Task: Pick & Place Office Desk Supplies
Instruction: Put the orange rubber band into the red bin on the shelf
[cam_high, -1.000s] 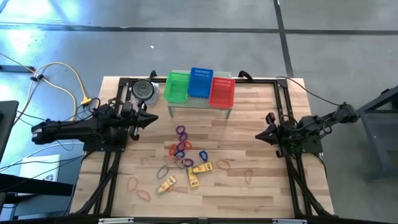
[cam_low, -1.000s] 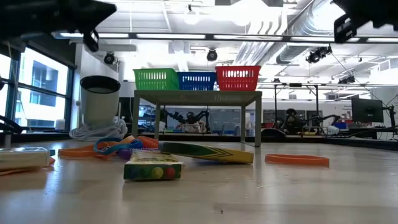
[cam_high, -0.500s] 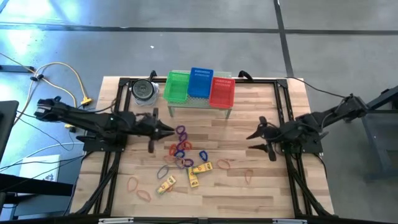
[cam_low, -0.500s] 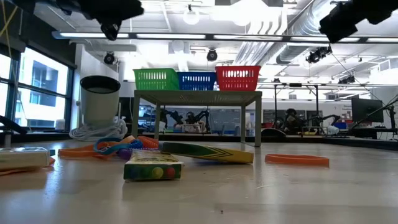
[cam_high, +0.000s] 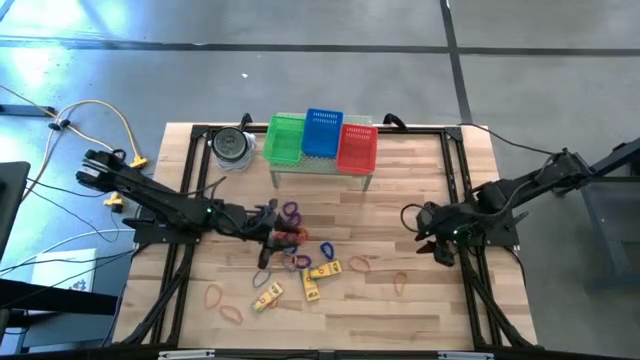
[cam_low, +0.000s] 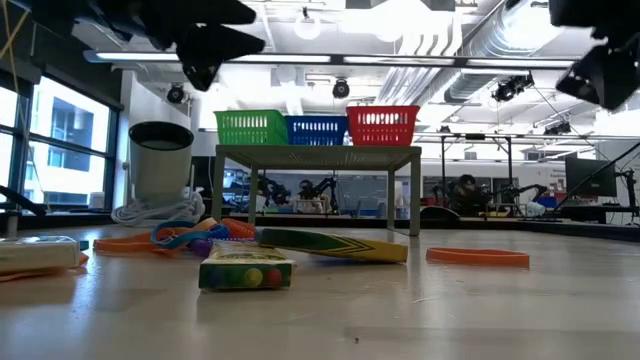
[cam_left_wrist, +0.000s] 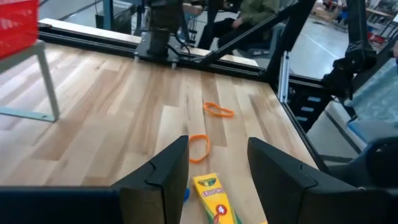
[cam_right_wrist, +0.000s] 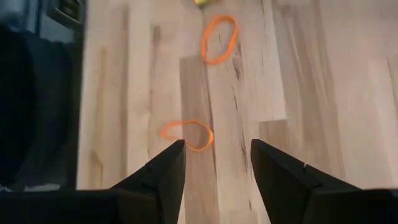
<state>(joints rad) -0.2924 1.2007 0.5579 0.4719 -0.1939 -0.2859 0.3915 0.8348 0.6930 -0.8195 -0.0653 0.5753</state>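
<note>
Office supplies (cam_high: 300, 262) mid-table, front margin bare.

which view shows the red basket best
The high view: the red basket shows whole from above, at the right end of the row on the small stand, beside the blue basket. The low view shows only its side wall, edge on. The left wrist view catches one corner; the right wrist view misses it.
</note>
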